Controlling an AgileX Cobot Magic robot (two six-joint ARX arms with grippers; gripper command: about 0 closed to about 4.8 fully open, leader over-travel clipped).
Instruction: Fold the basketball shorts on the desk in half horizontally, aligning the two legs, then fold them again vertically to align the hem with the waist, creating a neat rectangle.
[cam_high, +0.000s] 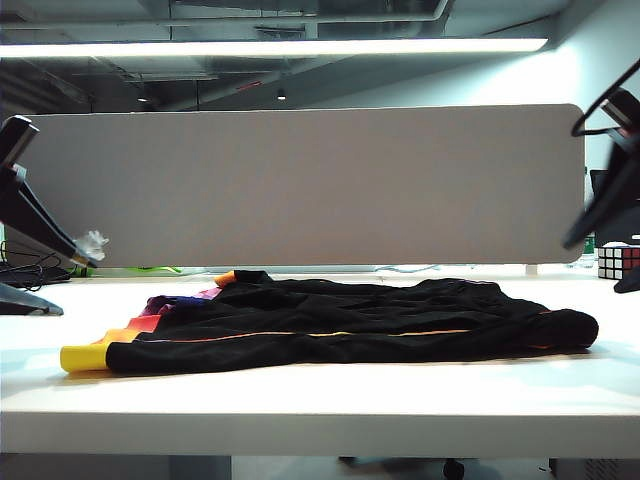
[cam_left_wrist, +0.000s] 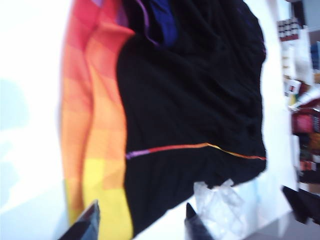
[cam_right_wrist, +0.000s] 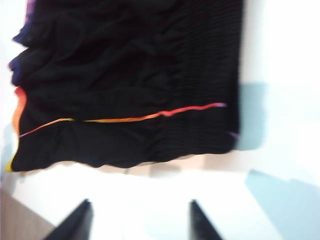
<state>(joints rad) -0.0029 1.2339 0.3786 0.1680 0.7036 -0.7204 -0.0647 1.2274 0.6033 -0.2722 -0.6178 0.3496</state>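
Note:
The basketball shorts (cam_high: 350, 325) lie flat on the white desk (cam_high: 300, 400), black with a thin orange stripe. The hem (cam_high: 85, 357) with its yellow, orange, red and purple bands is at the left, where the two legs (cam_left_wrist: 190, 100) end, one behind the other. The gathered black waist (cam_high: 565, 325) is at the right. My left gripper (cam_left_wrist: 141, 214) is open above the yellow hem (cam_left_wrist: 100, 190) corner, holding nothing; its arm (cam_high: 40, 225) hangs at the left. My right gripper (cam_right_wrist: 140, 209) is open over bare desk just off the waist (cam_right_wrist: 210, 75); its arm (cam_high: 600, 210) hangs at the right.
A grey divider panel (cam_high: 300, 185) closes off the back of the desk. A Rubik's cube (cam_high: 618, 262) stands at the back right. Crumpled clear plastic (cam_left_wrist: 220, 207) is stuck to a finger of the left gripper. Cables (cam_high: 30, 270) sit at the back left.

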